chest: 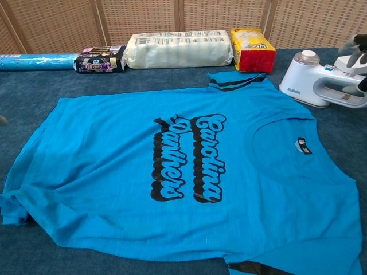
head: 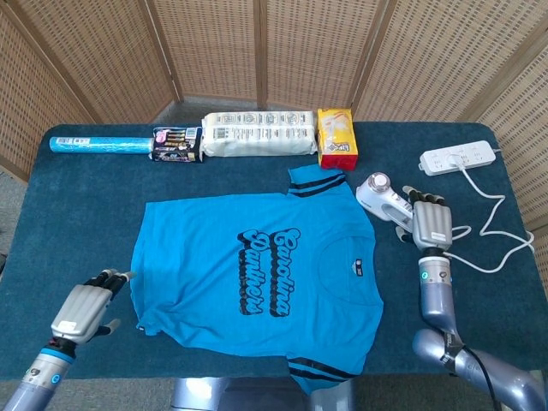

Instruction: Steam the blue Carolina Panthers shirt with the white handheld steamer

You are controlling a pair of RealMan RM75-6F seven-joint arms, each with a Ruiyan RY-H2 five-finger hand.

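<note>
The blue Carolina Panthers shirt (head: pixel 257 274) lies flat on the dark blue table, its print facing up, and it fills most of the chest view (chest: pixel 172 172). The white handheld steamer (head: pixel 377 195) lies on the table just off the shirt's right sleeve, also visible in the chest view (chest: pixel 318 80). My right hand (head: pixel 431 223) is beside the steamer's handle with fingers extended and holds nothing; only its fingertips (chest: pixel 356 48) show in the chest view. My left hand (head: pixel 86 304) hovers open to the left of the shirt's lower corner, clear of the cloth.
Along the far edge lie a blue roll (head: pixel 98 144), a dark packet (head: pixel 175 144), a long white package (head: pixel 257 134) and a yellow-red box (head: pixel 336 137). A white power strip (head: pixel 458 158) and its looping cable (head: pixel 492 231) lie at the right.
</note>
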